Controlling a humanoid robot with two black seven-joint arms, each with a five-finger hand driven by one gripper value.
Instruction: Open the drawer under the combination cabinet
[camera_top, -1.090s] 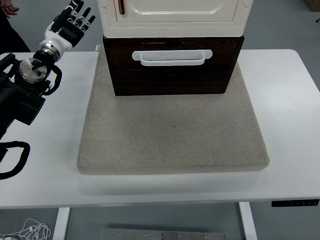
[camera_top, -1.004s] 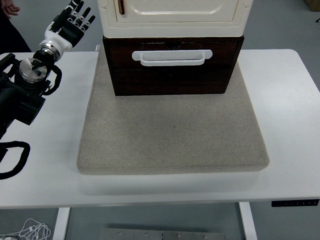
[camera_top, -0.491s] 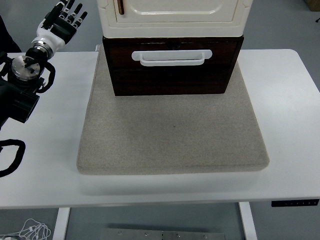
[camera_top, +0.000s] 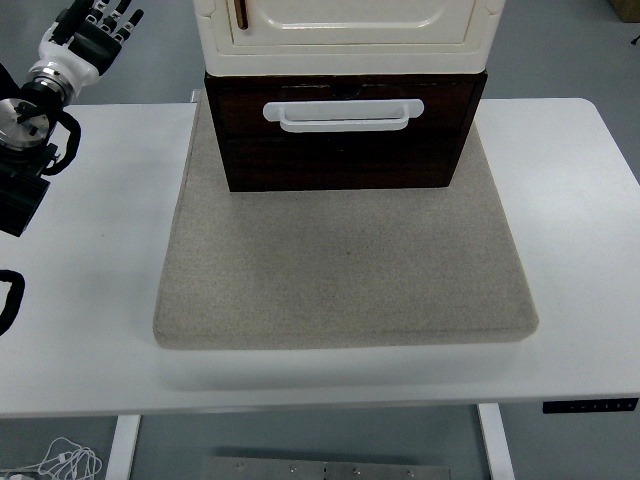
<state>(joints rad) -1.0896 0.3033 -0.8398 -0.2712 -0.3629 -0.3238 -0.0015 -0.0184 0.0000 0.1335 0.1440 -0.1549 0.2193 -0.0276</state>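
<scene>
White table (camera_top: 590, 250) fills most of the view; far-left corner sits under the arm, grey floor beyond it. Grey felt mat (camera_top: 345, 270) lies centered on the table. Combination cabinet (camera_top: 345, 30) stands at the mat's far edge, cream upper section cut off by the top of the frame. Dark wood drawer (camera_top: 345, 150) sits under it, front flush, closed. White bar handle (camera_top: 343, 114) runs across the drawer's upper front, untouched. Left hand (camera_top: 95, 22) is up in the top-left corner, well apart from the cabinet, fingers spread, holding nothing, tips partly cropped.
</scene>
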